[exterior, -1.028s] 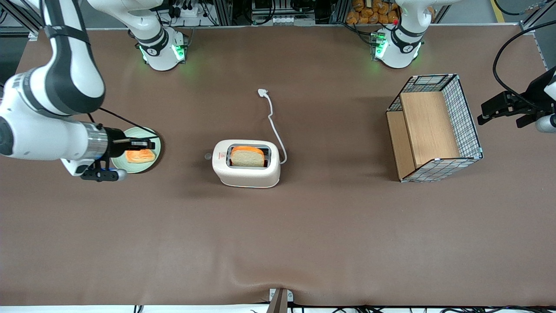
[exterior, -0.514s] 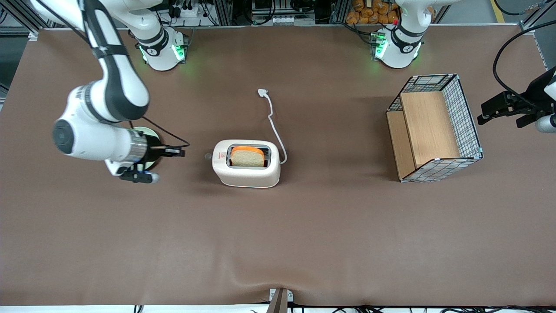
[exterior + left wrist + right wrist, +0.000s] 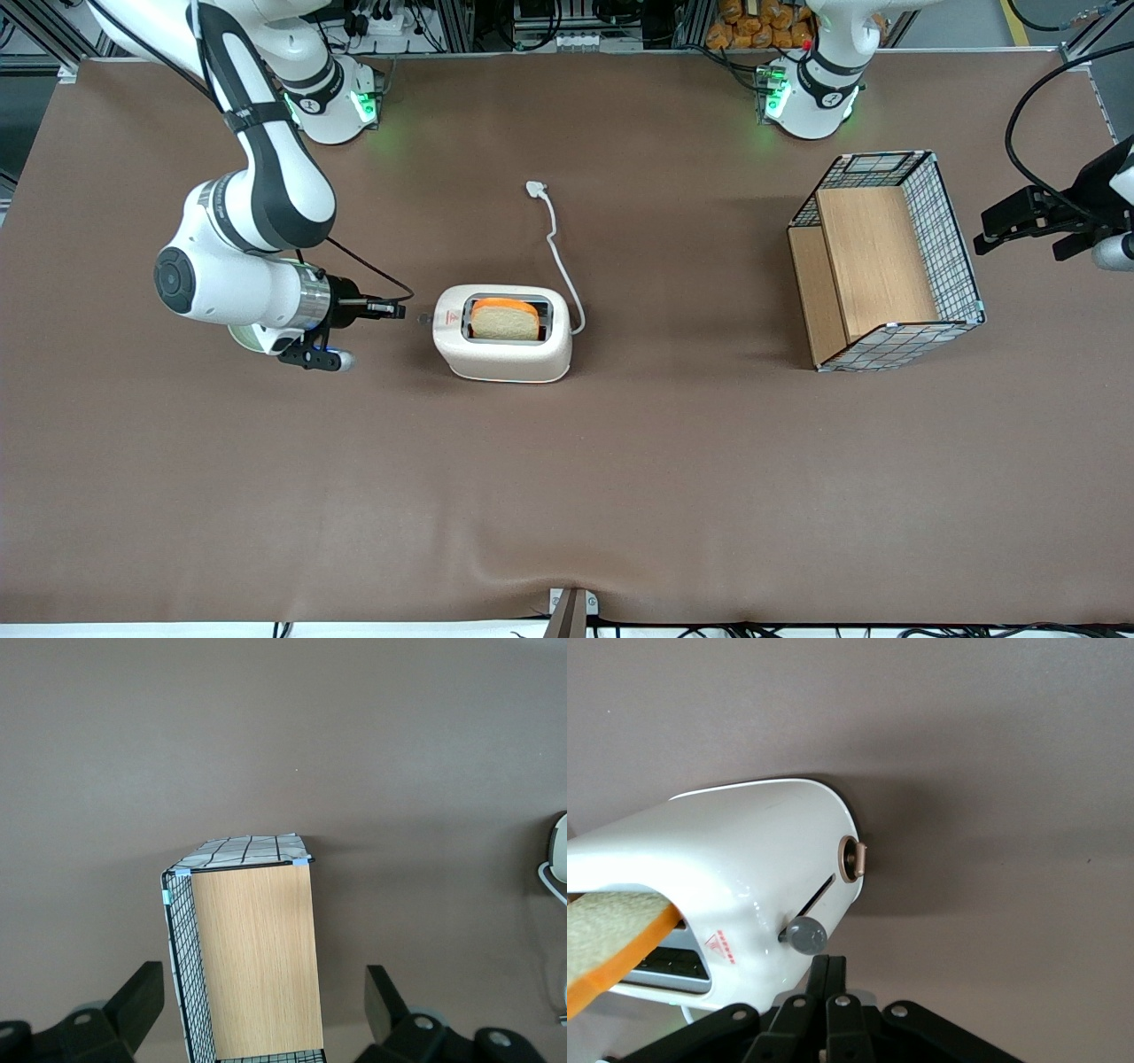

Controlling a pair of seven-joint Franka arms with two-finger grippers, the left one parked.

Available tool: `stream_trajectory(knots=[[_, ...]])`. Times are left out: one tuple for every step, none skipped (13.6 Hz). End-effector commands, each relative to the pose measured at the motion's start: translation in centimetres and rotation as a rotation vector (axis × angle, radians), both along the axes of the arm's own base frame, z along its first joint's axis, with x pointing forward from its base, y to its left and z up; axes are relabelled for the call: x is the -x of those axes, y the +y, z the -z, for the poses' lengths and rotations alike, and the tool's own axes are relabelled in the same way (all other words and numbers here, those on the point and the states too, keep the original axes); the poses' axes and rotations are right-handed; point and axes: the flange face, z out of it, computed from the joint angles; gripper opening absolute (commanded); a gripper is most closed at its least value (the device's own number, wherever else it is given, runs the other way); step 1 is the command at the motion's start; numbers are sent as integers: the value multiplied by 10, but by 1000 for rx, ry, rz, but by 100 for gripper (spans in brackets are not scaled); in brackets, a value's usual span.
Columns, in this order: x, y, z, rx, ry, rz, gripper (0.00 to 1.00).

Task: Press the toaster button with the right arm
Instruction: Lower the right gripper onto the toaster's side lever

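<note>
I see the right arm (image 3: 257, 221) reaching low over the brown table (image 3: 567, 496) toward the toaster (image 3: 502, 334), which sits mid-table with a bread slice (image 3: 506, 320) in its slot. My gripper (image 3: 396, 310) — fingers pressed together, holding nothing — sits just beside the toaster button (image 3: 806, 935) on the narrow end face, not yet touching it.

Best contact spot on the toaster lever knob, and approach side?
Top of the grey toaster button, pushed down from above: it sticks out from a slot in the toaster end face toward the working arm. Shut end effector sits beside it.
</note>
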Motion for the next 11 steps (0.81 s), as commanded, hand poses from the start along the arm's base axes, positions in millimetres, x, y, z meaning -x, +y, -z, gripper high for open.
stream_trajectory(knots=[[4,8,11,-13,-9,24,0],[7,16,14,-21,-4,23,0],[8,17,17,-28,-1,32,0],[8,18,17,-31,3,32,0],[9,18,17,-32,8,31,0],[9,18,17,-33,8,32,0],[9,20,16,-44,5,42,0],[9,22,17,-50,6,44,0],[9,25,17,-50,0,45,0],[8,24,18,-49,-6,48,0],[9,26,19,-48,-6,45,0]])
